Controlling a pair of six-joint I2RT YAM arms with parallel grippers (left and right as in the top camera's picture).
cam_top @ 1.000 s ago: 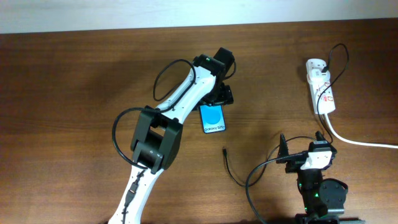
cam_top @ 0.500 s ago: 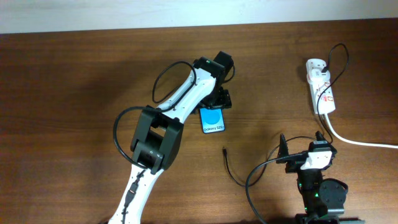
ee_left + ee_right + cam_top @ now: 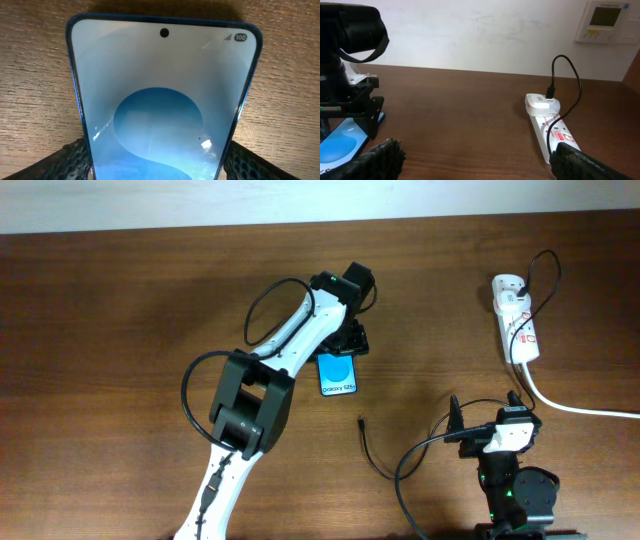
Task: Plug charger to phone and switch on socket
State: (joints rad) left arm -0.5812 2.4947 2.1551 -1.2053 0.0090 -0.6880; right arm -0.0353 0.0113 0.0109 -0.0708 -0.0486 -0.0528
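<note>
the phone point(image 3: 160, 100), lower end cut off, is between the closing fingers of the left gripper point(image 3: 155, 152), not yet gripped; the right gripper point(image 3: 477, 152), at 4 o'clock, is spread wide, empty.

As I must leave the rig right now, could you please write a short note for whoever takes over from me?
Left tool: fingers either side of the phone, grip uncertain.
Right tool: open, empty.
Phone lies screen up; charger cable's tip lies loose on the table, apart from it; power strip at far right, adapter plugged in.
Done: nothing yet.
Left: plug tip into phone, switch on strip; its switch state is unreadable.
</note>
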